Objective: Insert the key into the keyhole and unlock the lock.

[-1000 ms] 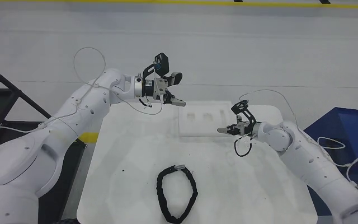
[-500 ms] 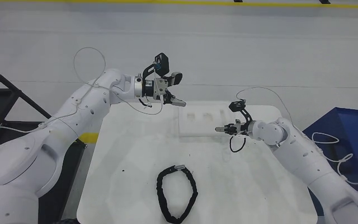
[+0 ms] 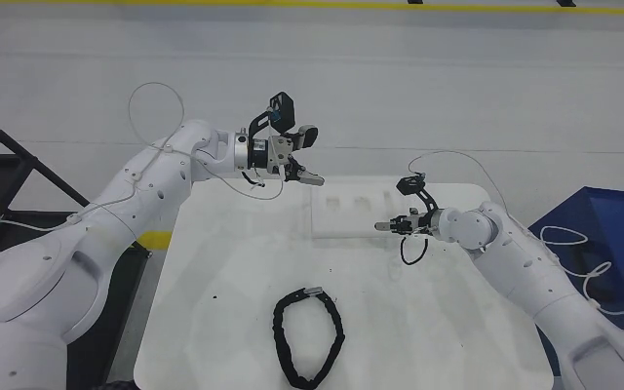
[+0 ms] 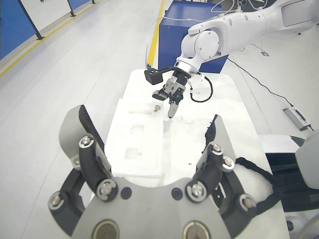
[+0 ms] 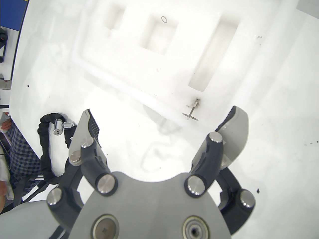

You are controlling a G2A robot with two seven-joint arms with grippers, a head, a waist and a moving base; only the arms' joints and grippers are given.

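The key (image 5: 192, 111) stands stuck in the foam tray (image 3: 336, 229) near its edge, just ahead of the released right end effector (image 5: 162, 116). The left end effector (image 4: 149, 118) hangs released too. The chain lock (image 3: 308, 336) lies well apart on the bench (image 3: 224, 292).

From above: a white surface (image 3: 224, 292) with a black cable lock (image 3: 338, 331) curled into a closed loop near the front middle, and its metal end (image 3: 312, 291) sits on the far side of the loop. A white foam block (image 3: 351, 226) with three little pockets in a row lies toward the back.

The left end effector (image 3: 312, 158) hangs over the back left corner, fingers spread, just off the block's corner. The right end effector (image 3: 383, 226) is right at the block's right edge. It's too small to tell how its fingers are set.

There's a blue cabinet (image 3: 590, 210) off to the right, and a yellow line (image 3: 292, 5) on the grey floor way back.
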